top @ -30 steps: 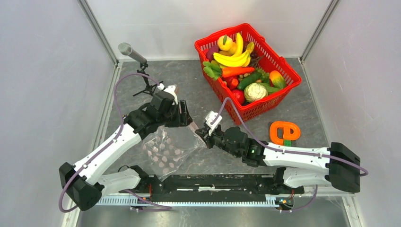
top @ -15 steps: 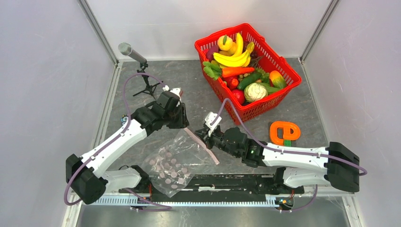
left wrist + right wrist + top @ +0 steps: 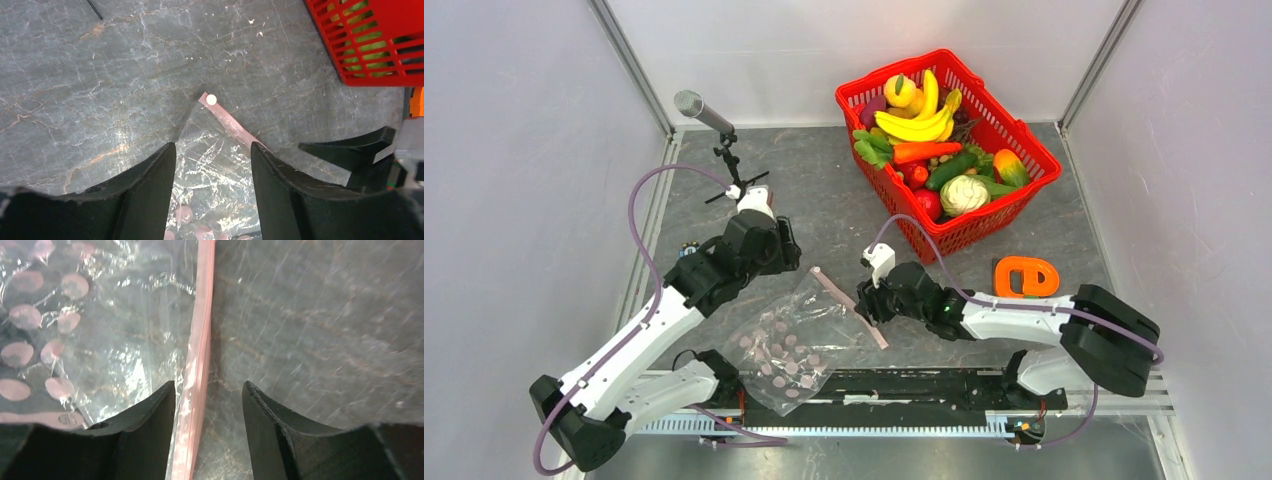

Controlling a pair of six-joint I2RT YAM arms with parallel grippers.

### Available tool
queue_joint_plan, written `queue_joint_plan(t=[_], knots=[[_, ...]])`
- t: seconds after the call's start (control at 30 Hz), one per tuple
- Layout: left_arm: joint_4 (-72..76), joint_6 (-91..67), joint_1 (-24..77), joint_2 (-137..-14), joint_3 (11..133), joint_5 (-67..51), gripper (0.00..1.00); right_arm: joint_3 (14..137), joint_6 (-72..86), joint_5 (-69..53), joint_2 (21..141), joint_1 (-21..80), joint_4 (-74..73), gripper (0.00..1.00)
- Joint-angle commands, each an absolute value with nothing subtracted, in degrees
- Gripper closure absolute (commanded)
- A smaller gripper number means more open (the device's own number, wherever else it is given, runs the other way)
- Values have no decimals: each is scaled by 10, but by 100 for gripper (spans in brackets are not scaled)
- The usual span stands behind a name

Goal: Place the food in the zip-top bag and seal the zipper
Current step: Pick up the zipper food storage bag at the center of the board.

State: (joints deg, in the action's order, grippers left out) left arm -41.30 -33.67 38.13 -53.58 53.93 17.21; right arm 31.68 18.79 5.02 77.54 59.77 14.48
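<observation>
Two arms lean in over the grey marbled surface (image 3: 824, 180), w/ the zip-top bag (image 3: 789, 335) lying on it btw them. The bag is clear w/ pinkish dots, and its near corner lies over the black rail by the arm bases. The zipper (image 3: 829, 285), a thin pale pink strip, runs along the bag's far right edge, slanting from up-left to down-right in the top view. The left gripper (image 3: 212, 150) is above the bag's far corner. Its jaws are apart and grip no thing, and past the tips the wrist cam shows a small white dot (image 3: 211, 99) at the zipper's end. The right gripper (image 3: 207, 387) is low over the middle of the zipper. Its jaws are apart too, w/ the pink strip running btw them, not pinched. All the food sits in the red basket (image 3: 969, 228) at the back right, well apart from the bag: banana bunch (image 3: 914, 125), carrot (image 3: 927, 150), cucumber (image 3: 951, 170), cauliflower (image 3: 964, 193), red fruit (image 3: 929, 203). An orange toy shape (image 3: 1024, 280) lies on the surface just beside the right arm. A mic (image 3: 702, 110) on a small stand is at the back left.
</observation>
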Motion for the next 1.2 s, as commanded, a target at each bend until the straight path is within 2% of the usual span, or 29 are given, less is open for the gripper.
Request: queue_joint_plan(t=[0.0,0.3,0.43,0.53,0.67,0.73,0.8,1.0,1.17], knots=[[-382,-347,382,-538,533,204,35,318,226,-55,791,590,161,41],[-382,-339,382,-541,527,197,34,318,256,-93,830,589,181,40],[-381,-337,382,-537,526,199,35,313,262,-96,836,589,204,53],[-380,-333,382,-537,526,198,35,318,267,-108,841,589,214,58],[-380,-333,382,-540,525,191,35,323,270,-108,848,589,218,75],[-380,-332,382,-538,523,188,35,322,268,-113,843,589,227,92],[-377,-334,382,-535,522,187,35,320,266,-117,833,589,237,100],[-351,-337,382,-525,522,145,33,301,243,-99,744,590,287,100],[-309,-339,383,-518,542,57,30,322,178,12,651,590,242,100]])
